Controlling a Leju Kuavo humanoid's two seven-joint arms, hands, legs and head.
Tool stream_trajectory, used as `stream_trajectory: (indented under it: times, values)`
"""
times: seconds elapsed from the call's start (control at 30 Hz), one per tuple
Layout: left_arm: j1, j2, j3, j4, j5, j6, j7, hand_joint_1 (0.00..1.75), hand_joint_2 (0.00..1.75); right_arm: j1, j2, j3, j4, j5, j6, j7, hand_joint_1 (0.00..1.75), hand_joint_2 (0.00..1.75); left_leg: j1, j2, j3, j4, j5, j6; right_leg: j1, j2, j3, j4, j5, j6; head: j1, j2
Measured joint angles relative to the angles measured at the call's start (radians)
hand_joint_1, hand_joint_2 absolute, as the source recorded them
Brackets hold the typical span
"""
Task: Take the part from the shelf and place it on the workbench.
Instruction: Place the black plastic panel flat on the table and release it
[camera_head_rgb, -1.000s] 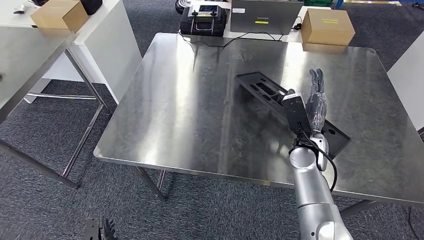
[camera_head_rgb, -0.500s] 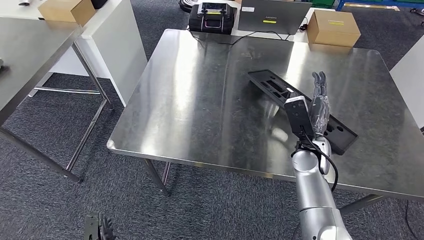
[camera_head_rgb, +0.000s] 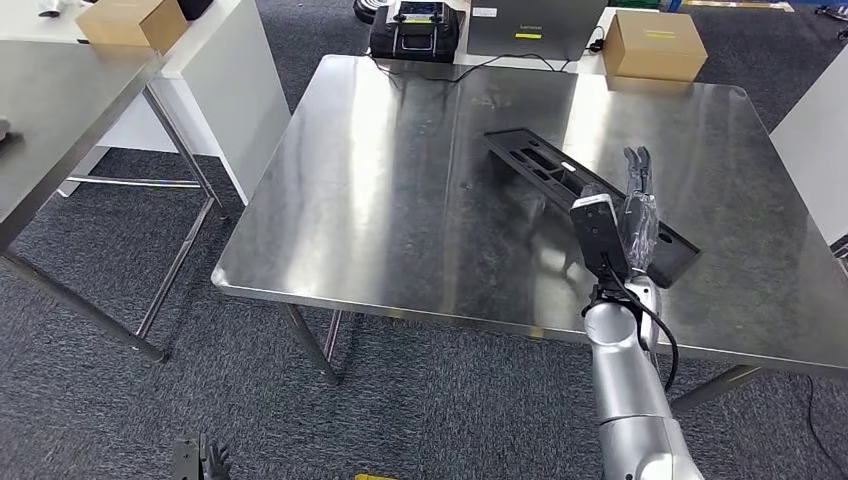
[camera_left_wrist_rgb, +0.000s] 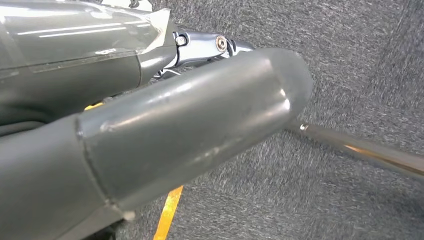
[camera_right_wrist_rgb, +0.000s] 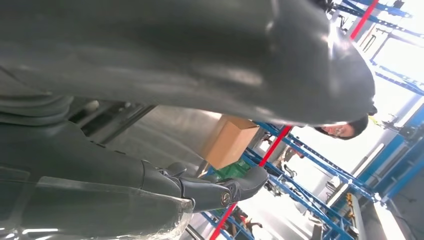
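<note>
Part (camera_head_rgb: 560, 178), long and black, lies flat on the steel worktop (camera_head_rgb: 400, 180); right robot hand (camera_head_rgb: 636, 205) hovers above its near end, fingers straight, holding nothing.

The workbench (camera_head_rgb: 400, 180) is viewed from high above. Each wrist view is taken close behind its hand; the cardboard box (camera_head_rgb: 655, 45) beyond the right hand (camera_head_rgb: 637, 205) is shared with the right wrist view.

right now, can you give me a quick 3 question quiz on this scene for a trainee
1. True or false: the black part lies on the steel workbench.
2. The right hand is: A) gripping the part, B) raised above it with fingers straight, C) hanging by the floor.
3. What sits at the workbench's far right corner?

Key: 1 true. 2 B. 3 a cardboard box.
</note>
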Motion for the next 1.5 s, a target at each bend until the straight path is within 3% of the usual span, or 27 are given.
stream_trajectory:
  times: [0.03, 0.1, 0.17, 0.2, 0.27, 0.33, 0.4, 0.47, 0.53, 0.6, 0.67, 0.7, 0.73, 0.8, 0.87, 0.9, 0.93, 1.0, 1.07, 1.1, 1.2, 1.27, 1.33, 1.37, 1.4, 1.43, 1.5]
  values:
    - [0.000, 0.000, -0.001, 0.000, -0.002, 0.000, 0.001, 0.00, 0.00, 0.003, -0.001, 0.000, -0.006, -0.001, 0.000, 0.000, 0.00, 0.00, -0.001, -0.002, 0.023, -0.043, 0.012, 0.002, 0.002, 0.000, -0.005, 0.004, 0.003, 0.005, 0.001, 0.000]
    - [0.000, -0.001, -0.003, 0.000, -0.005, 0.000, 0.002, 0.00, 0.00, 0.009, -0.003, 0.000, -0.016, -0.001, 0.000, 0.001, 0.00, 0.00, -0.010, -0.006, 0.024, -0.059, 0.019, 0.015, 0.007, 0.001, -0.012, 0.004, 0.013, 0.021, 0.002, 0.000]
    - [0.000, -0.002, -0.004, 0.000, -0.005, 0.000, 0.003, 0.00, 0.00, 0.017, -0.007, 0.000, -0.023, -0.002, 0.000, 0.002, 0.00, 0.00, -0.015, -0.004, 0.015, -0.062, 0.033, 0.038, 0.004, 0.001, -0.020, 0.002, 0.018, 0.036, 0.003, 0.000]
    - [0.000, -0.002, -0.005, 0.000, -0.005, 0.000, 0.003, 0.00, 0.00, 0.021, -0.009, 0.000, -0.026, -0.002, 0.000, 0.003, 0.00, 0.00, -0.015, -0.003, 0.009, -0.065, 0.042, 0.051, 0.002, 0.002, -0.030, 0.014, 0.005, 0.039, 0.004, 0.000]
    - [0.000, -0.002, -0.005, 0.000, -0.005, 0.000, 0.003, 0.00, 0.00, 0.024, -0.013, 0.000, -0.030, -0.002, 0.000, 0.003, 0.00, 0.00, -0.015, 0.001, -0.009, -0.069, 0.061, 0.071, -0.001, 0.002, -0.069, 0.103, -0.061, 0.032, 0.007, 0.000]
    - [0.000, -0.003, -0.006, 0.000, -0.005, 0.000, 0.003, 0.00, 0.00, 0.029, -0.016, 0.001, -0.032, -0.002, 0.000, 0.003, 0.00, 0.00, -0.019, 0.002, -0.031, -0.069, 0.077, 0.079, 0.002, 0.002, -0.110, 0.237, -0.133, 0.028, 0.009, 0.000]
    - [0.000, -0.004, -0.006, 0.000, -0.005, 0.000, 0.003, 0.00, 0.00, 0.036, -0.020, 0.001, -0.033, -0.003, 0.000, 0.003, 0.00, 0.00, -0.023, 0.001, -0.052, -0.068, 0.094, 0.080, 0.005, 0.003, -0.100, 0.284, -0.152, 0.035, 0.010, 0.000]
    - [0.001, -0.005, -0.006, 0.000, -0.005, 0.000, 0.003, 0.00, 0.00, 0.040, -0.021, 0.001, -0.039, -0.002, 0.000, 0.003, 0.00, 0.00, -0.027, 0.001, -0.070, -0.068, 0.109, 0.077, 0.009, 0.003, -0.017, 0.186, -0.124, 0.042, 0.010, 0.000]
    - [0.001, -0.007, -0.006, 0.000, -0.005, 0.000, 0.003, 0.00, 0.00, 0.044, -0.021, 0.002, -0.057, 0.001, 0.000, 0.003, 0.00, 0.00, -0.031, 0.001, -0.081, -0.068, 0.123, 0.070, 0.017, 0.002, 0.080, 0.046, -0.108, 0.035, 0.009, 0.000]
    - [0.002, -0.009, -0.006, 0.000, -0.005, -0.001, 0.003, 0.00, 0.00, 0.057, -0.021, 0.005, -0.085, 0.005, 0.001, 0.002, 0.00, 0.00, -0.031, 0.001, -0.084, -0.070, 0.137, 0.058, 0.025, 0.002, 0.110, -0.014, -0.105, 0.021, 0.008, 0.000]
    - [0.004, -0.010, -0.006, 0.000, -0.005, -0.001, 0.003, 0.00, 0.00, 0.080, -0.021, 0.010, -0.117, 0.008, 0.003, -0.001, 0.00, 0.00, -0.028, 0.000, -0.087, -0.073, 0.147, 0.045, 0.021, 0.001, 0.102, -0.021, -0.090, 0.007, 0.009, 0.000]
    - [0.007, -0.009, -0.006, 0.000, -0.005, -0.001, 0.003, 0.00, 0.00, 0.093, -0.021, 0.014, -0.136, 0.010, 0.005, -0.003, 0.00, 0.00, -0.026, 0.000, -0.092, -0.066, 0.135, 0.038, 0.017, 0.000, 0.100, -0.025, -0.081, -0.003, 0.008, 0.000]
    - [0.009, -0.008, -0.006, 0.000, -0.005, -0.001, 0.003, 0.00, 0.00, 0.108, -0.021, 0.020, -0.157, 0.012, 0.007, -0.005, 0.00, 0.00, -0.024, -0.001, -0.102, -0.042, 0.106, 0.032, 0.013, -0.001, 0.097, -0.028, -0.071, -0.012, 0.007, 0.000]
    - [0.015, -0.007, -0.006, 0.000, -0.004, 0.000, 0.002, 0.00, 0.00, 0.148, -0.023, 0.038, -0.208, 0.016, 0.013, -0.009, 0.00, 0.00, -0.019, 0.000, -0.135, 0.066, 0.010, 0.020, 0.010, -0.003, 0.082, -0.030, -0.052, -0.023, 0.004, 0.000]
    - [0.022, -0.006, -0.006, 0.000, -0.003, 0.000, 0.000, 0.00, 0.00, 0.194, -0.026, 0.057, -0.258, 0.017, 0.015, -0.011, 0.00, 0.00, -0.013, 0.000, -0.159, 0.183, -0.052, 0.010, 0.010, -0.004, 0.062, -0.027, -0.038, -0.022, 0.003, 0.000]
    - [0.025, -0.005, -0.006, 0.000, -0.002, 0.000, -0.001, 0.00, 0.00, 0.216, -0.028, 0.066, -0.280, 0.017, 0.015, -0.012, 0.00, 0.00, -0.010, 0.001, -0.151, 0.203, -0.052, 0.006, 0.009, -0.005, 0.052, -0.025, -0.032, -0.019, 0.002, 0.000]
    - [0.027, -0.004, -0.005, 0.000, 0.000, 0.000, -0.003, 0.00, 0.00, 0.237, -0.031, 0.074, -0.304, 0.016, 0.015, -0.016, 0.00, 0.00, -0.006, 0.001, -0.125, 0.185, -0.036, 0.002, 0.008, -0.005, 0.043, -0.022, -0.027, -0.016, 0.002, 0.000]
    - [0.029, -0.002, -0.004, 0.000, 0.002, -0.001, -0.008, 0.00, 0.00, 0.281, -0.038, 0.091, -0.359, 0.011, 0.012, -0.024, 0.00, 0.00, 0.001, 0.001, -0.027, 0.061, 0.000, -0.002, 0.004, -0.006, 0.027, -0.013, -0.019, -0.008, 0.002, 0.000]
    - [0.032, -0.001, -0.002, -0.001, 0.003, -0.002, -0.013, 0.00, 0.00, 0.326, -0.045, 0.110, -0.422, 0.006, 0.003, -0.028, 0.00, 0.00, -0.002, -0.002, 0.044, -0.046, 0.007, 0.005, 0.006, -0.006, 0.016, -0.005, -0.012, 0.003, 0.002, 0.000]
    - [0.034, -0.001, 0.000, -0.001, 0.003, -0.003, -0.014, 0.00, 0.00, 0.347, -0.049, 0.120, -0.452, 0.006, -0.001, -0.029, 0.00, 0.00, -0.006, -0.004, 0.055, -0.067, 0.003, 0.011, 0.007, -0.006, 0.013, -0.004, -0.008, 0.010, 0.002, 0.000]
    - [0.039, -0.001, 0.004, -0.003, 0.003, -0.003, -0.017, 0.00, 0.00, 0.398, -0.062, 0.141, -0.519, 0.005, -0.008, -0.030, 0.00, 0.00, -0.013, -0.002, 0.043, -0.077, 0.021, 0.043, 0.007, -0.004, 0.003, 0.000, -0.003, 0.031, 0.002, 0.000]
    - [0.039, -0.002, 0.006, -0.007, 0.003, -0.003, -0.019, 0.00, 0.00, 0.428, -0.072, 0.150, -0.554, 0.005, -0.015, -0.030, 0.00, 0.00, -0.013, 0.001, 0.028, -0.083, 0.041, 0.067, 0.004, -0.002, -0.026, 0.062, -0.057, 0.029, 0.006, 0.000]
    - [0.041, -0.002, 0.010, -0.011, 0.002, -0.003, -0.020, 0.00, 0.00, 0.465, -0.082, 0.157, -0.584, 0.005, -0.024, -0.029, 0.00, 0.00, -0.016, 0.002, 0.004, -0.083, 0.059, 0.077, 0.003, 0.000, -0.069, 0.192, -0.140, 0.024, 0.010, 0.000]
    - [0.042, -0.003, 0.014, -0.013, 0.001, -0.003, -0.021, 0.00, 0.00, 0.486, -0.087, 0.158, -0.596, 0.002, -0.029, -0.029, 0.00, 0.00, -0.017, 0.002, -0.008, -0.082, 0.068, 0.078, 0.003, 0.001, -0.082, 0.249, -0.165, 0.027, 0.010, 0.000]
    - [0.045, -0.004, 0.019, -0.015, 0.000, -0.003, -0.021, 0.00, 0.00, 0.507, -0.091, 0.159, -0.606, -0.003, -0.034, -0.029, 0.00, 0.00, -0.018, 0.002, -0.020, -0.082, 0.077, 0.077, 0.004, 0.001, -0.081, 0.280, -0.174, 0.033, 0.011, 0.000]
    - [0.047, -0.006, 0.023, -0.017, -0.002, -0.004, -0.021, 0.00, 0.00, 0.528, -0.095, 0.159, -0.613, -0.010, -0.038, -0.029, 0.00, 0.00, -0.019, 0.002, -0.031, -0.081, 0.085, 0.076, 0.005, 0.001, -0.059, 0.273, -0.165, 0.041, 0.011, 0.000]
    - [0.050, -0.008, 0.030, -0.020, -0.004, -0.006, -0.021, 0.00, 0.00, 0.559, -0.101, 0.158, -0.626, -0.023, -0.044, -0.031, 0.00, 0.00, -0.021, 0.002, -0.048, -0.081, 0.101, 0.070, 0.008, 0.001, 0.038, 0.148, -0.129, 0.049, 0.012, 0.000]
